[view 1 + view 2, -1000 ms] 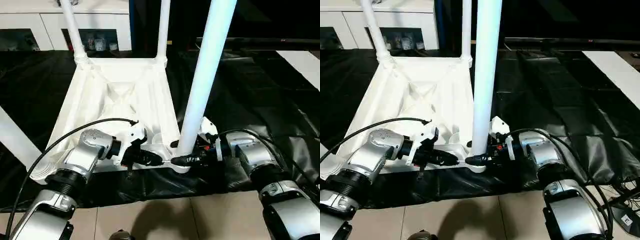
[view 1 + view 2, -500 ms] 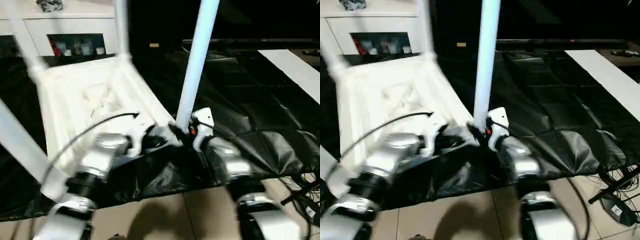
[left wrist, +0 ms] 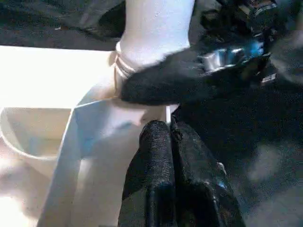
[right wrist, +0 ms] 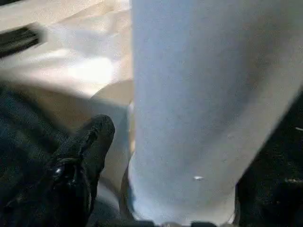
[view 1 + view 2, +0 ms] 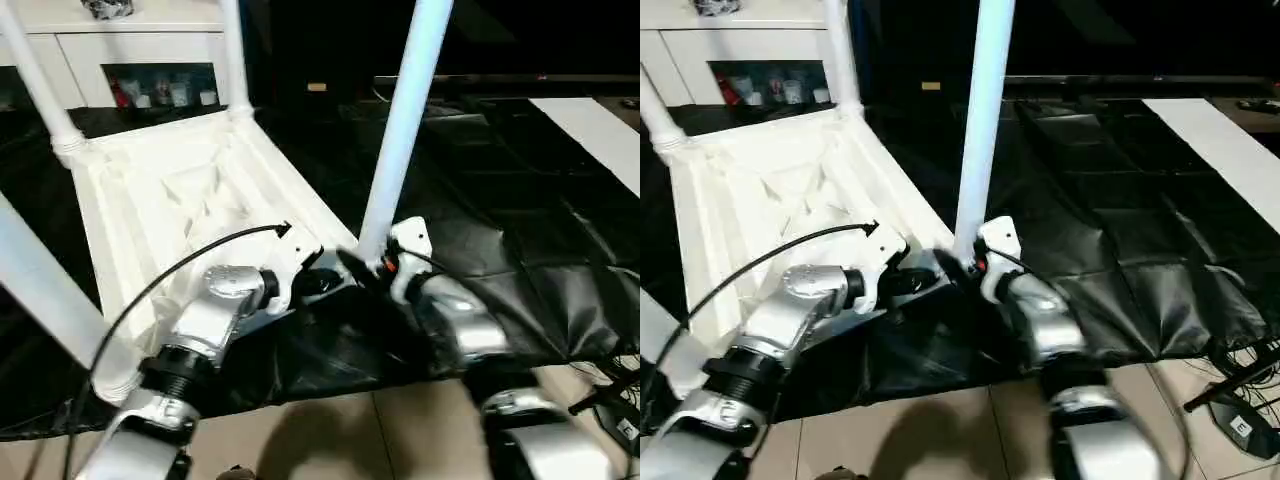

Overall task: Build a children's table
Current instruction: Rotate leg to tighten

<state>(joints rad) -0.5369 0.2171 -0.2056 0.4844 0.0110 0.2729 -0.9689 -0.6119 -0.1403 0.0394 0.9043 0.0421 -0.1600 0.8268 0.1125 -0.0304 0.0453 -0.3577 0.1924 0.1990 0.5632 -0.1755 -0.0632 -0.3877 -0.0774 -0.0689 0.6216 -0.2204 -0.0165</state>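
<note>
While the children's table (image 5: pixel 190 200) lies upside down on a black sheet (image 5: pixel 520 240) over the floor, its ribbed underside faces up and tube legs rise from its corner sockets. At the near corner one leg (image 5: pixel 400 130) stands upright. The right gripper (image 5: pixel 362 268) sits at that leg's base, one black finger (image 4: pixel 90 142) close beside the tube; whether its fingers clasp the leg, I cannot tell. The left gripper (image 3: pixel 168 142), fingers pressed together and pinching the thin rim of the table's edge, points at the same corner socket just beside the leg. A white cabinet (image 5: pixel 130 50) stands beyond.
</note>
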